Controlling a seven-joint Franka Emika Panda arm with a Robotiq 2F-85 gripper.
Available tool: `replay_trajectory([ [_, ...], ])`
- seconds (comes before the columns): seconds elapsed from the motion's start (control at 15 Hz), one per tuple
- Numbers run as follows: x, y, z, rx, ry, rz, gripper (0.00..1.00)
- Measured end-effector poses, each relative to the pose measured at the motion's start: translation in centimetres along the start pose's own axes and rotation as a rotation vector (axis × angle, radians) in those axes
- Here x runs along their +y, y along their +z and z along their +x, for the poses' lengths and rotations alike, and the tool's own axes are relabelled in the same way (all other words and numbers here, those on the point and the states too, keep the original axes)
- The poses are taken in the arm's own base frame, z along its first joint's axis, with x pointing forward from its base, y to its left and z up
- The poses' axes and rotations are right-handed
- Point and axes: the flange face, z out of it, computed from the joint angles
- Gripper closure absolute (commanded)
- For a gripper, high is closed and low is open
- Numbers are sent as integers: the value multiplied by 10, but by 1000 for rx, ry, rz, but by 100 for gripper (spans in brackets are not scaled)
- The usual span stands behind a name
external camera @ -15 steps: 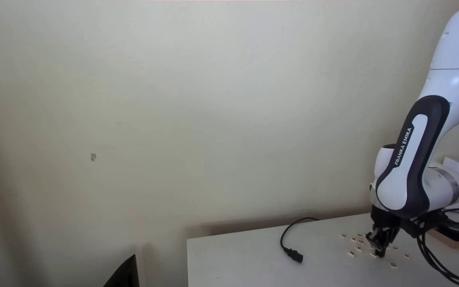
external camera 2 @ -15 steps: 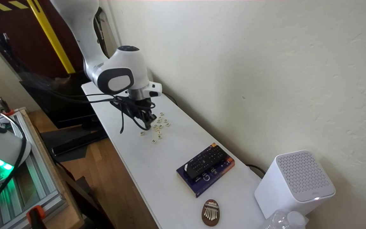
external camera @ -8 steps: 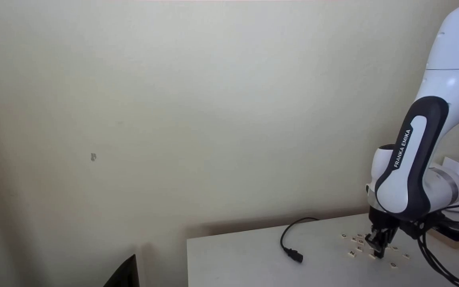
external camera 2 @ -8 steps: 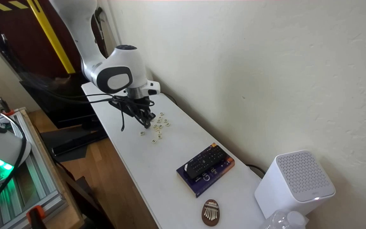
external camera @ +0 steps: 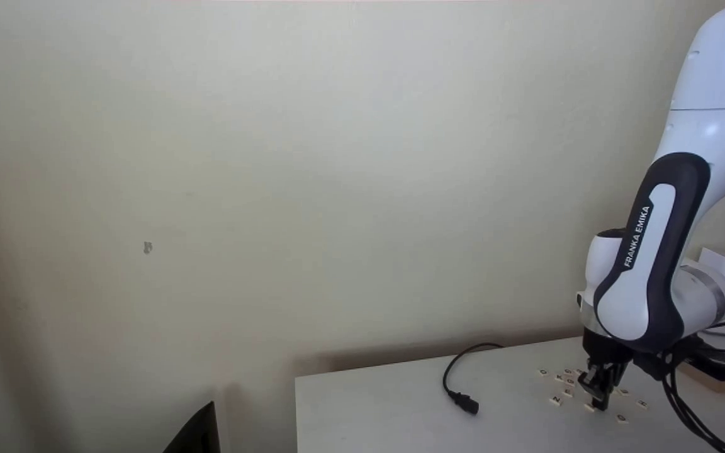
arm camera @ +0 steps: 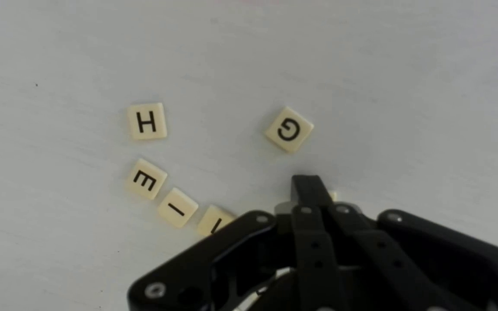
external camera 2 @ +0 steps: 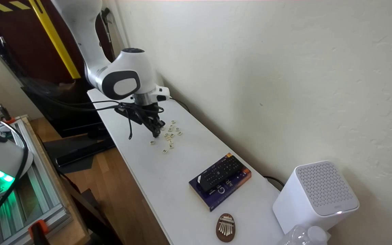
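Low near the G (arm camera: 289,129), my gripper (arm camera: 314,190) sits pinched narrow, nothing showing between: lining-up stage, I judge; next needs light pressure.

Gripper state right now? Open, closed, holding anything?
Gripper: closed; whether it grips the mostly hidden tile peeking out beside it can't be told.

Pincer (external camera: 600,403) low among lettered tiles (external camera: 556,401), black cable plug (external camera: 465,403) well apart
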Motion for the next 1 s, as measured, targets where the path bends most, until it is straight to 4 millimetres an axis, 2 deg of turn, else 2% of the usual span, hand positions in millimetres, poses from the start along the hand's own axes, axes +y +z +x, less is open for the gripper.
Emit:
replay_trajectory([
  [0.27,1,-2,-8,8,9,2,100],
  [0.67,14,-20,-9,101,62,12,100],
  [1.0,23,-22,-9,121,128,30,100],
])
